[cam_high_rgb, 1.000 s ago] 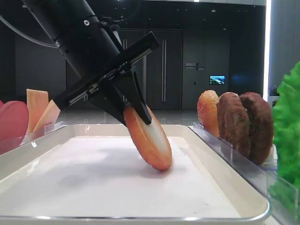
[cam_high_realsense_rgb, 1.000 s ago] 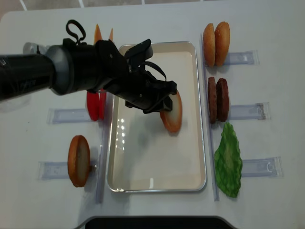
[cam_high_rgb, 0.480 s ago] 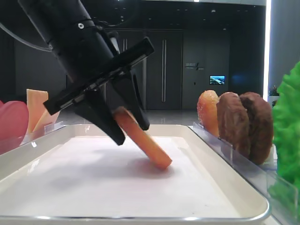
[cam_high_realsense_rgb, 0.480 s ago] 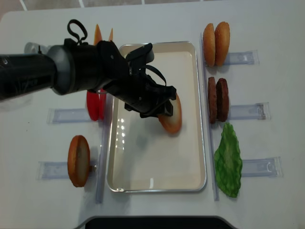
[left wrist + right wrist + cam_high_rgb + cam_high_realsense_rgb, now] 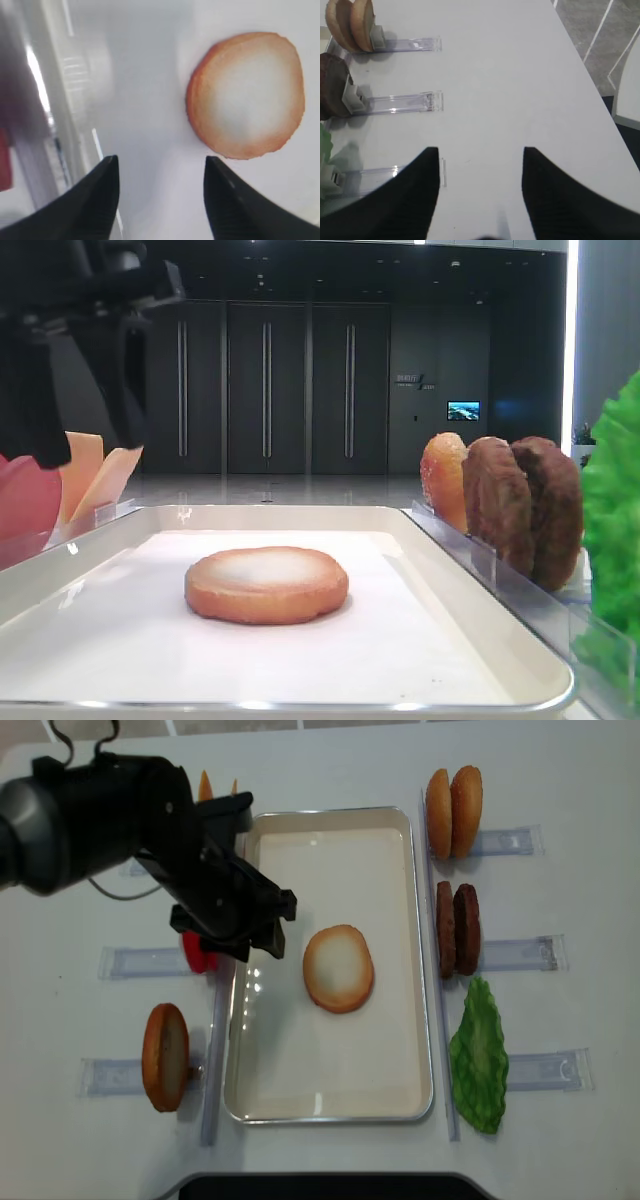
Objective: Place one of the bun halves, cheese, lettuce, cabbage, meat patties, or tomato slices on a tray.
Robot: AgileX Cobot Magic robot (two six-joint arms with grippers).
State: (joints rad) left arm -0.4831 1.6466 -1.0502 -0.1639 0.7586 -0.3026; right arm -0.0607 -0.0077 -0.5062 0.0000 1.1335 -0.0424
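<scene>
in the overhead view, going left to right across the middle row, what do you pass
tomato slices → left gripper → bun half lying flat on the tray → tray's right rim → meat patties

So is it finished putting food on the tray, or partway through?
It looks done: one bun half lies flat, pale face up, on the tray. The left gripper has open, empty jaws over the tray's left edge. The meat patties, lettuce and other buns sit in their holders; nothing required seems left.
</scene>
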